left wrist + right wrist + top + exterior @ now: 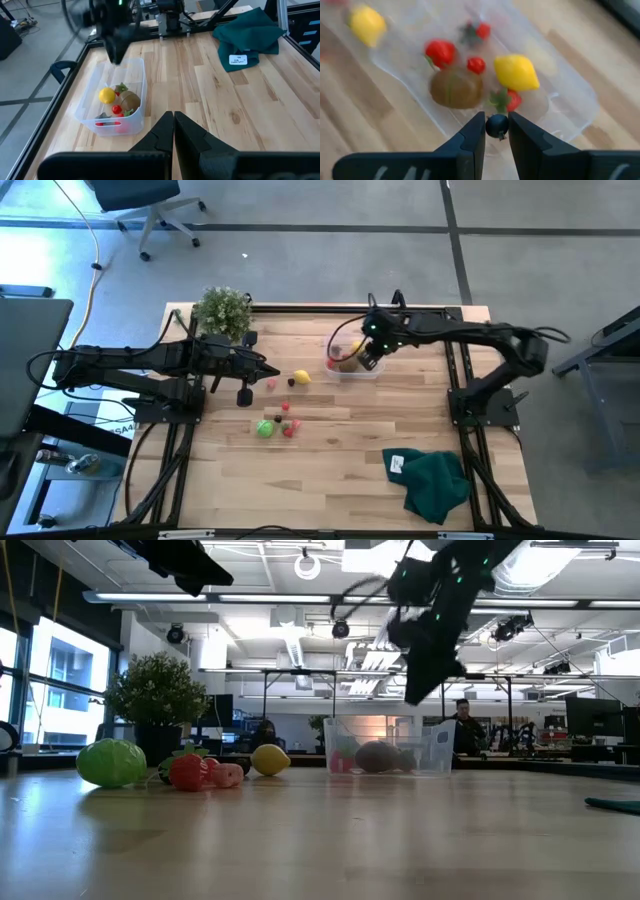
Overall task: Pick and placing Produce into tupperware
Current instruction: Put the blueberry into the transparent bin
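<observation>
Right wrist view: right gripper [497, 131] fingers pinch a small dark round berry [496, 125] above the clear plastic tub [352, 360] at the worktop's far side; release centred, clear of the rim. Left gripper [173, 131] waits closed, empty.

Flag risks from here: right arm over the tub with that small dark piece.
1. The right gripper pinches the small round dark piece only at its fingers' tips; it could squirt out sideways and miss.
2. In the right wrist view the piece looks well inside the walls of the tupperware, but a drop might still bounce out.
3. The tub already holds a lemon and a brown fruit; a round piece may roll off them.
</observation>
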